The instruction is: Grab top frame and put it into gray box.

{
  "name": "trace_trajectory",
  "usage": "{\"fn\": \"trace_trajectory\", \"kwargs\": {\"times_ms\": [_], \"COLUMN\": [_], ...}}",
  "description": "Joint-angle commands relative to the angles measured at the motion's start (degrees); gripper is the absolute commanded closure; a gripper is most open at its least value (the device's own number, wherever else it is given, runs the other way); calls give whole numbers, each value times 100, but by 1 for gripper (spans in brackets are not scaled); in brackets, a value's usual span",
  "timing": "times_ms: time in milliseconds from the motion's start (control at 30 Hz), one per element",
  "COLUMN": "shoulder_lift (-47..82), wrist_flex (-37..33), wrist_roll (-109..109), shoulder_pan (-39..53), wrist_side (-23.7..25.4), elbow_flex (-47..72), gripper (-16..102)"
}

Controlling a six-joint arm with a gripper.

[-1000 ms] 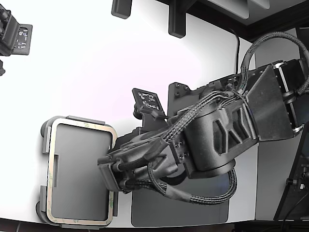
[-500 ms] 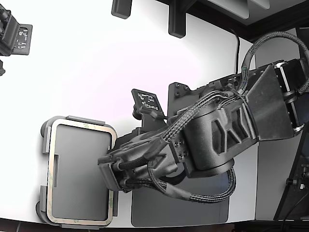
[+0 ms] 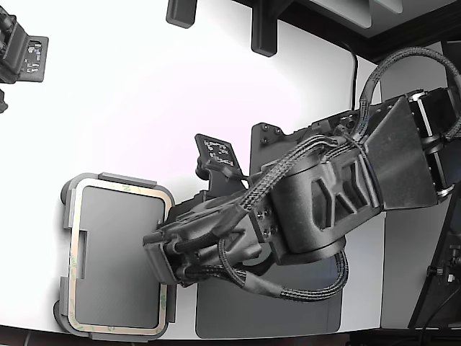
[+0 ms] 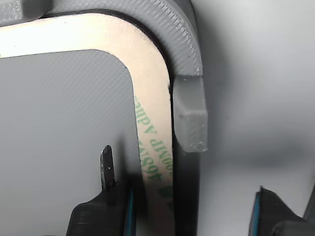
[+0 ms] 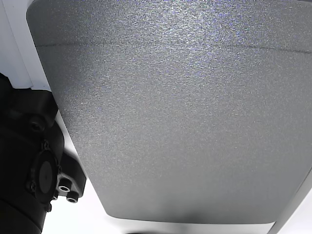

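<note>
The top frame [image 3: 122, 189], a thin cream outline with green marks, lies flat inside the gray box [image 3: 67, 216] at the exterior view's lower left. My gripper [image 3: 163, 265] hangs low over the box's right edge, its fingertips hidden under the wrist there. In the wrist view the gripper [image 4: 187, 196] is open. One finger [image 4: 107, 169] is over the box floor inside the frame [image 4: 147, 98]. The other finger [image 4: 268, 209] is outside the box wall [image 4: 183, 39], over the white table. The frame's side strip and a wall tab [image 4: 190, 118] lie between them. Nothing is held.
A dark gray flat mat [image 3: 266, 316] lies under my arm, right of the box. A black mount with a printed tag [image 3: 220, 152] stands behind my wrist. Black fixtures stand at the table's far edge [image 3: 263, 32] and top left [image 3: 21, 54]. A gray textured surface [image 5: 185, 112] fills the other view.
My arm has shifted very slightly to the exterior view's left over the box edge. The frame has shifted slightly left too; the box has not moved.
</note>
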Motion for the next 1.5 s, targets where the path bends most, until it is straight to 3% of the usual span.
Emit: {"fn": "trace_trajectory", "kwargs": {"times_ms": [0, 267, 400, 500, 633, 733, 933, 1233, 1467], "shoulder_lift": [176, 791, 1485, 2232, 3674, 4799, 6785, 8561, 8728], "wrist_flex": [-26, -141, -237, -598, -1723, -2514, -3234, -3006, -2953], "wrist_roll": [-44, -1037, -3480, -5511, -8314, -9738, -11276, -11399, -11408], "shoulder_pan": [-88, -281, -448, -747, -1336, -1872, -2769, -2892, -2848], "wrist_side": [26, 896, 1907, 2259, 2127, 1529, 554, 413, 545], "elbow_flex": [-202, -712, -431, 132, 1696, 2971, 5062, 6495, 6530], "gripper": [-14, -14, -14, -14, -14, -14, -14, -14, -14]}}
